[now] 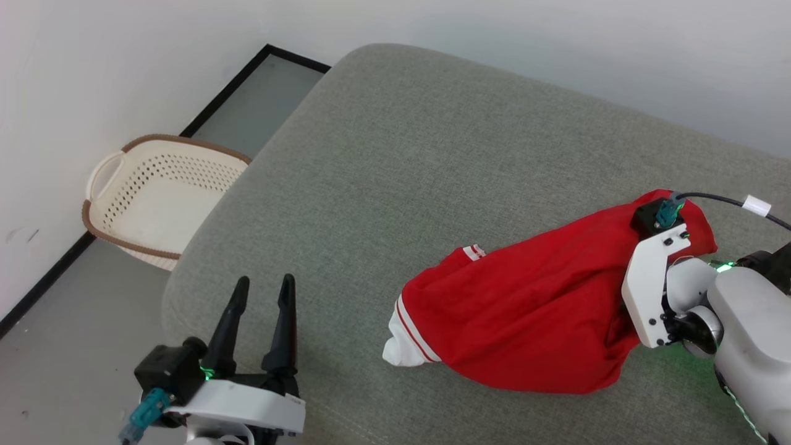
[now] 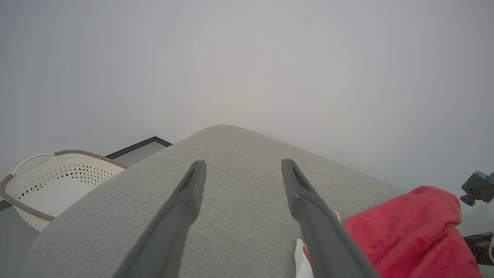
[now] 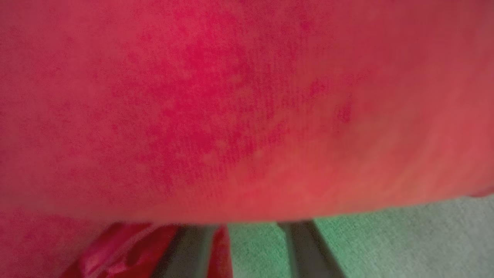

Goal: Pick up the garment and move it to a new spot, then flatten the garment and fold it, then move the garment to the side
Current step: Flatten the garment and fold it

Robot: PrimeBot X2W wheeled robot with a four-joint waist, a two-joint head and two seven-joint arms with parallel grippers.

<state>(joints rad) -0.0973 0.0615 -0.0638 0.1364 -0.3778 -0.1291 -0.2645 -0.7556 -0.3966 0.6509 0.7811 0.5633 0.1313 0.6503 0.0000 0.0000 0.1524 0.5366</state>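
Left gripper (image 1: 264,284) gapes; garment (image 1: 531,321) covers right gripper (image 3: 247,247), grip impossible to tell.

Bright, even, soft light; right wrist view is blurred.

place: home-like room | cues: grey upholstered couch (image 1: 432,154), cream perforated laundry basket (image 1: 160,198) on grey floor (image 1: 74,346), plain white wall (image 1: 93,62)

White brackets (image 1: 646,290) bear black fingers (image 1: 284,321), teal connectors (image 1: 666,213), black cable (image 1: 717,199).
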